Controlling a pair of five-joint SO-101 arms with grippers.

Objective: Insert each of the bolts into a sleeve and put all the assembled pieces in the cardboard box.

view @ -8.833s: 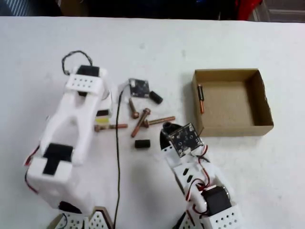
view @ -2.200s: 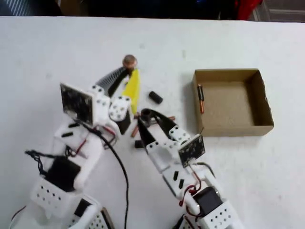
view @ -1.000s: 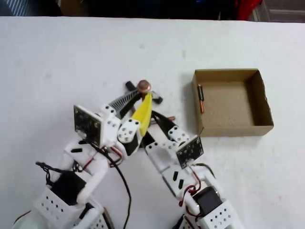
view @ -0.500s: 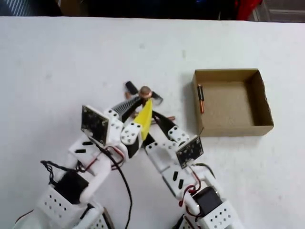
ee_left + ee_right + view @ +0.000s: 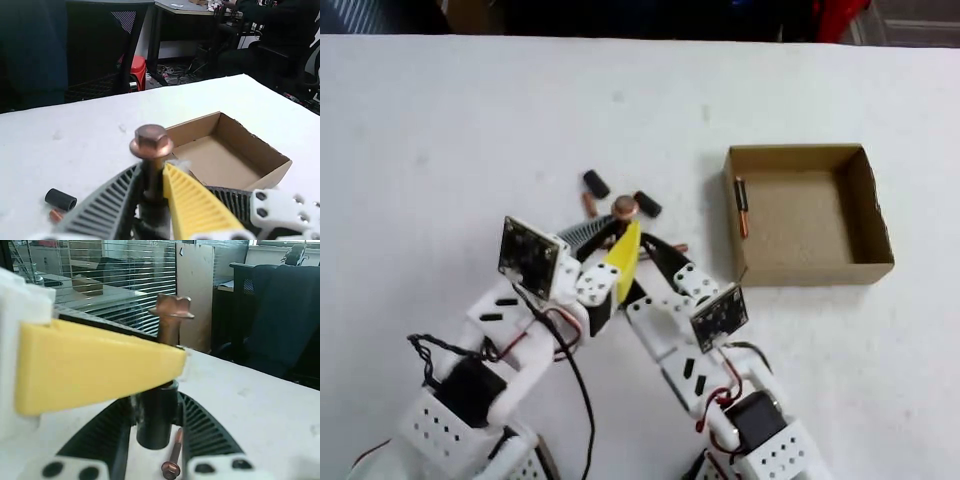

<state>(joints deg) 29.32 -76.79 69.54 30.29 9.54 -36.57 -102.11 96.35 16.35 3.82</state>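
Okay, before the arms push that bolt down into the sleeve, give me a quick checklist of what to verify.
1. Left gripper shut on the bolt, head up: ok.
2. Right gripper shut on the sleeve: ok.
3. Bolt in line above the sleeve: ok.
4. Bolt tip already inside the sleeve: cannot tell, the left gripper hides the joint.
5. Cardboard box has free floor: ok, one assembled piece lies inside.

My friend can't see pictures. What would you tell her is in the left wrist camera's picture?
The left gripper, with one grey and one yellow finger, holds a copper bolt upright, head on top. Behind it an open cardboard box sits on the white table, and a loose black sleeve lies nearby.
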